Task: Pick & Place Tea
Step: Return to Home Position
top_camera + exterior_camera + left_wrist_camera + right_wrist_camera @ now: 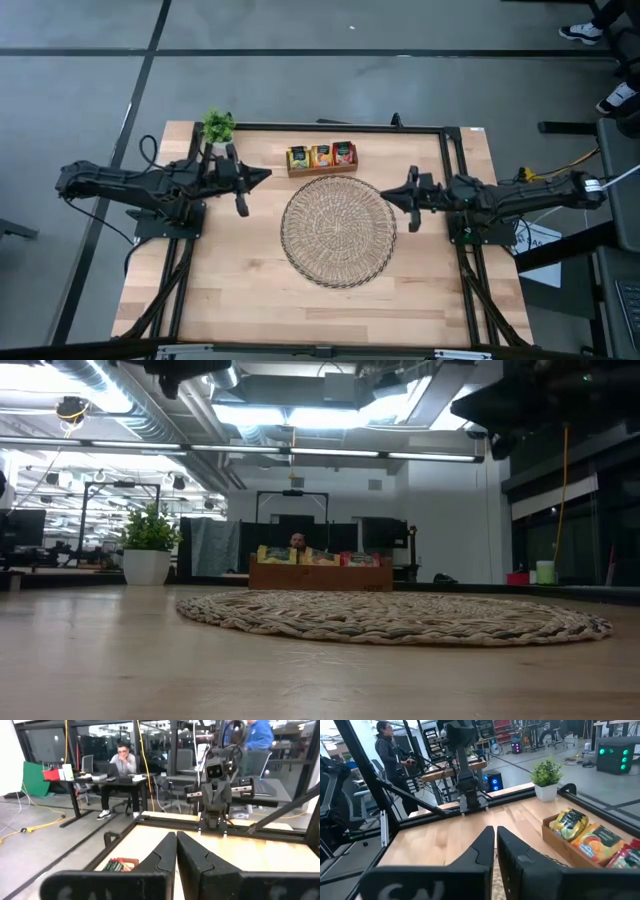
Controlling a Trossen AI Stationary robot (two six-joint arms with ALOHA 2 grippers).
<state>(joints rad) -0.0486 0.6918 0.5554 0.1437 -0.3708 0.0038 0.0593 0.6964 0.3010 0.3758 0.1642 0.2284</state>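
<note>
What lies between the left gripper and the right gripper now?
In the high view, only the far edge of the round wicker mat lies between the left gripper and the right gripper, with nothing on it.

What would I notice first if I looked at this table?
The big round woven mat in the middle of the table catches the eye first. Behind it, near the far edge, a wooden box holds colourful tea bags in yellow, orange and red. The left gripper and right gripper hang shut on either side of the mat, pointing toward each other.
</note>
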